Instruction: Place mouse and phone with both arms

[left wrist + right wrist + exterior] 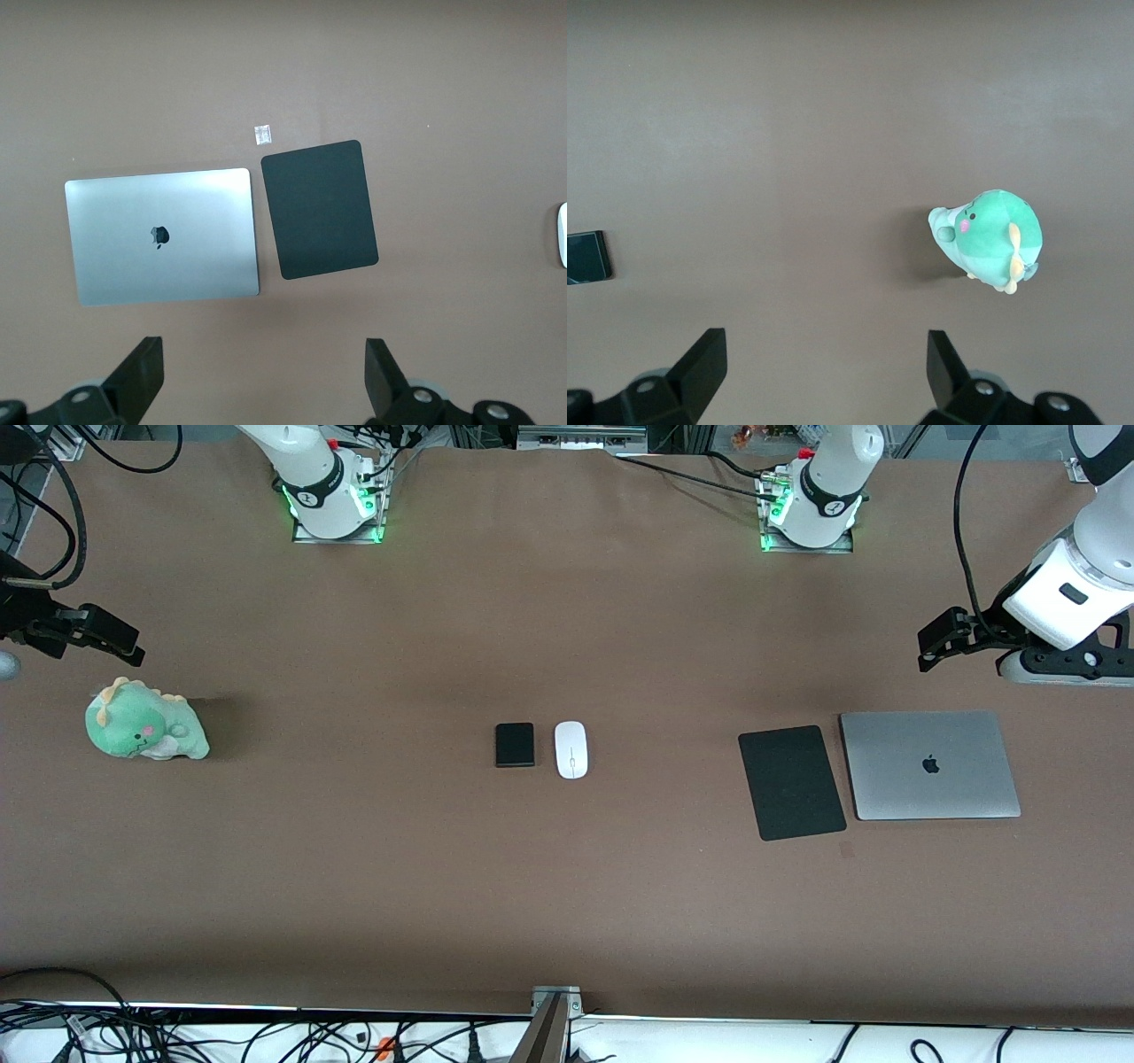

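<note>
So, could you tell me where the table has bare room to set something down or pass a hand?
The widest bare stretches lie between the plush dinosaur and the phone, and between the mouse and the mouse pad. It is crowded where phone and mouse sit close together, and where the pad nearly meets the laptop. The left gripper and right gripper both hang open.

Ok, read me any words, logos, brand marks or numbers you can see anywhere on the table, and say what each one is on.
No readable words or numbers anywhere.
Apple logo, a dark symbol without text: on the lid of the closed silver laptop.
Small pale tag on the table beside the mouse pad: too small to read.
</note>
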Controlling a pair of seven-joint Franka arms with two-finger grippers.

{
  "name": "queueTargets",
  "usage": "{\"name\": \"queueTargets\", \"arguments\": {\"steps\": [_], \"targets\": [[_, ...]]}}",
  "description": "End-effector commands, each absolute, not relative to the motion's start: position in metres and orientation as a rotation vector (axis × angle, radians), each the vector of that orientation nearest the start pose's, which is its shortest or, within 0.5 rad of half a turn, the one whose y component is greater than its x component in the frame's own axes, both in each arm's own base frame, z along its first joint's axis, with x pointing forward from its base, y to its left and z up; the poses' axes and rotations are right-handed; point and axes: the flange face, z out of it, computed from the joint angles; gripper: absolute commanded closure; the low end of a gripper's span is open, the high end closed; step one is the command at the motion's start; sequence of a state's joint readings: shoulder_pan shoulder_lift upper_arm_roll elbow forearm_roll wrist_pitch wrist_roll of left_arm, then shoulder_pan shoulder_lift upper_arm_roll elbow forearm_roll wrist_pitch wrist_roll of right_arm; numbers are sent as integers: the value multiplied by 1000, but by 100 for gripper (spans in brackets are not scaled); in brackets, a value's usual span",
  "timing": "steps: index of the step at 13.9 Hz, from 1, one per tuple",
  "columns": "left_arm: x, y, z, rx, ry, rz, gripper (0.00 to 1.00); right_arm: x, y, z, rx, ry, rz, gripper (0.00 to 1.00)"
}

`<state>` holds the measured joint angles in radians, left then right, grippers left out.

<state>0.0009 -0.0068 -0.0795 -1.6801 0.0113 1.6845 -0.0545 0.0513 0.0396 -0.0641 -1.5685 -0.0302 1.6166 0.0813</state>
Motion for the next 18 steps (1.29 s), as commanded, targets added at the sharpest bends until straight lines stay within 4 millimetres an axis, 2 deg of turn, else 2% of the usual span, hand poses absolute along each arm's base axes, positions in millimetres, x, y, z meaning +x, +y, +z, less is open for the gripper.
{"name": "queueTargets", "arguments": {"steps": [1, 13, 16, 18], "targets": [[553, -41, 590, -3147, 45, -7, 0, 564, -10, 616, -3150, 137, -25, 0], [552, -47, 586, -3143, 74, 22, 0, 564, -3, 614, -3150, 140, -18, 0], [552, -49, 587, -3141, 89, 22, 0, 566, 7, 606, -3152, 113, 6, 0], [552, -50, 586, -3139, 89, 24, 0, 568, 18, 592, -3154, 86, 44, 0]]}}
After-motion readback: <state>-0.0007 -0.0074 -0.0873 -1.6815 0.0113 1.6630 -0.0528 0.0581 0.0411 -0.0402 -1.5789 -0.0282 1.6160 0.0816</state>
